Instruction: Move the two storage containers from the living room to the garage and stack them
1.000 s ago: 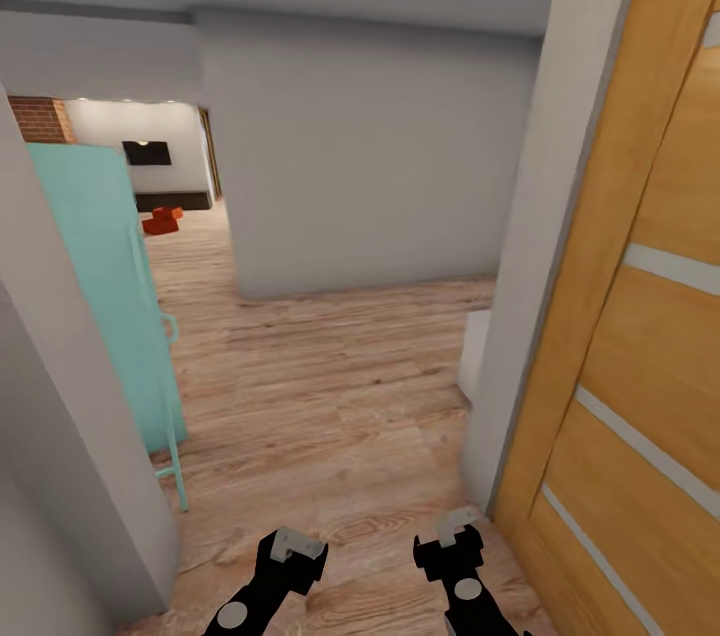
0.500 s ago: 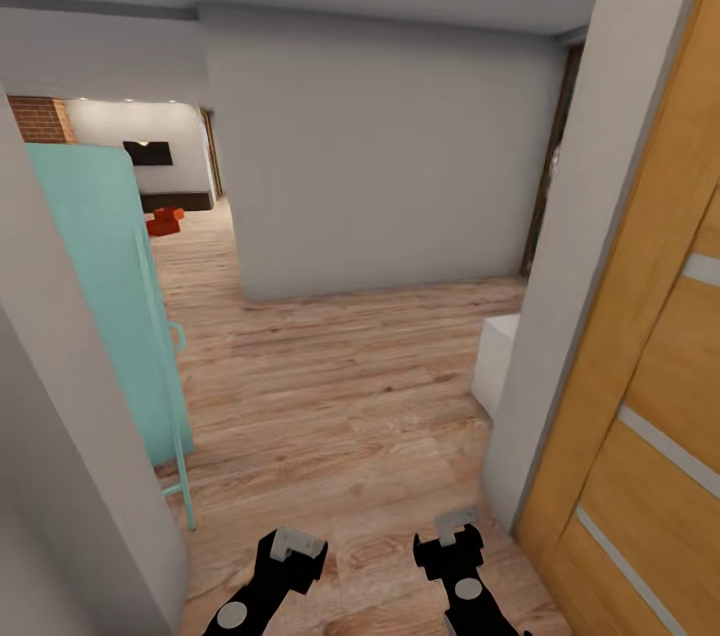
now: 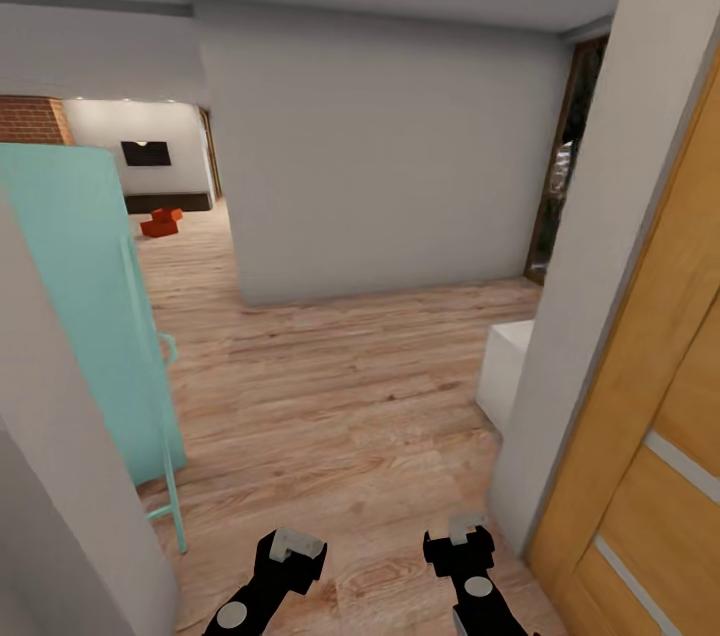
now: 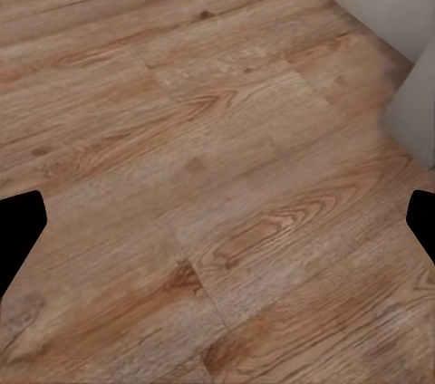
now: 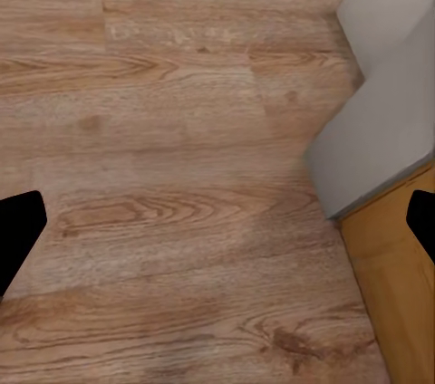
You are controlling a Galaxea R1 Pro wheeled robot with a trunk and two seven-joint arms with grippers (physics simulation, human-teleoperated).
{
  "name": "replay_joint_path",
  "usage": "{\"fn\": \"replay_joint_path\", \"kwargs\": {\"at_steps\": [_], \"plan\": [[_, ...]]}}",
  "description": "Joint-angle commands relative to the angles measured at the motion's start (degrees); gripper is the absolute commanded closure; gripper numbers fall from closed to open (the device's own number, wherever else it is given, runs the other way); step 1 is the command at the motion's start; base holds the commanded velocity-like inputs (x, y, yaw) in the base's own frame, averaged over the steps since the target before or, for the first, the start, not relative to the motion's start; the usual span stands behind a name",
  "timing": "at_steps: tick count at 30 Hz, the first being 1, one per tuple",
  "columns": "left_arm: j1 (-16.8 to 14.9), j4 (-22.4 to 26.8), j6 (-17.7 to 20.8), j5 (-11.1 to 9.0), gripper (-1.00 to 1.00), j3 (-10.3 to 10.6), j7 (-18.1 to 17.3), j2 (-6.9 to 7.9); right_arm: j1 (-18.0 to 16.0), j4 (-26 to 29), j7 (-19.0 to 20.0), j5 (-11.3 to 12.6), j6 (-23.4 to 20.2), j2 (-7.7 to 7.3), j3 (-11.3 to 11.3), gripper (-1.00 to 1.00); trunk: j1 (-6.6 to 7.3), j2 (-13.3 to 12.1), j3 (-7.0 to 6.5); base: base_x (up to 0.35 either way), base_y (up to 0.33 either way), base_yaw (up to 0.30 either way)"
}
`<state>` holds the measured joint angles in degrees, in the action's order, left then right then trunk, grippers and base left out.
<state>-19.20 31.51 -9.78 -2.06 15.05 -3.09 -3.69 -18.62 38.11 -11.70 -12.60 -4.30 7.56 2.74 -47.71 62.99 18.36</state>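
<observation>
Head view: the two storage containers (image 3: 160, 222) sit far off on the wood-plank floor (image 3: 330, 396) of the living room (image 3: 150, 166), just before a long dark low cabinet (image 3: 168, 203) under a wall TV (image 3: 146, 153); one seems to lie on or against the other, and their insides are too small to read. A teal door (image 3: 90, 306) stands at the left, a wooden panel door (image 3: 650, 416) at the right, a grey wall (image 3: 380, 176) ahead. The left gripper (image 3: 290, 548) and right gripper (image 3: 462, 538) hang low, side by side, over bare planks

Left wrist view: dark fingertips (image 4: 20, 230) at both picture edges, jaws spread wide, nothing between them but planks

Right wrist view: fingertips (image 5: 18, 230) likewise wide apart and empty, above planks beside a grey wall corner (image 5: 381, 130)
</observation>
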Motion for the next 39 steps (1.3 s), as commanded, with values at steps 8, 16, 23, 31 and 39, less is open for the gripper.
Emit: {"fn": "replay_joint_path", "kwargs": {"at_steps": [8, 16, 23, 31, 39], "plan": [[0.0, 0.0, -0.5, -0.3, -1.0, 0.0, -0.3, 0.12, 0.0, 0.1, -0.3, -0.7, 0.0, -0.11, 0.0, -1.0, -0.04, 0.0, 0.07, 0.335, 0.0, 0.0], [0.0, 0.0, -0.7, -0.3, -1.0, 0.1, -0.3, 0.1, 0.0, 0.1, -0.3, -0.7, 0.8, -0.18, -0.2, -1.0, -0.04, 0.0, 0.07, 0.338, 0.0, 0.0], [0.0, 0.0, -0.7, -0.2, -1.0, 0.1, -0.3, 0.09, 0.0, 0.1, -0.3, -0.7, 0.9, -0.18, -0.1, -1.0, -0.04, 0.0, 0.07, 0.338, 0.0, 0.0], [0.0, 0.0, -0.7, -0.2, -1.0, 0.1, -0.3, 0.09, 0.0, 0.0, -0.3, -0.7, 0.9, -0.18, -0.1, -1.0, -0.04, 0.0, 0.07, 0.338, 0.0, 0.0], [0.0, 0.0, -0.7, -0.3, -1.0, 0.1, -0.4, 0.13, 0.0, -0.8, 0.0, -1.0, 0.9, -0.18, 0.5, -1.0, -0.04, 0.0, 0.07, 0.309, 0.0, 0.0]]}}
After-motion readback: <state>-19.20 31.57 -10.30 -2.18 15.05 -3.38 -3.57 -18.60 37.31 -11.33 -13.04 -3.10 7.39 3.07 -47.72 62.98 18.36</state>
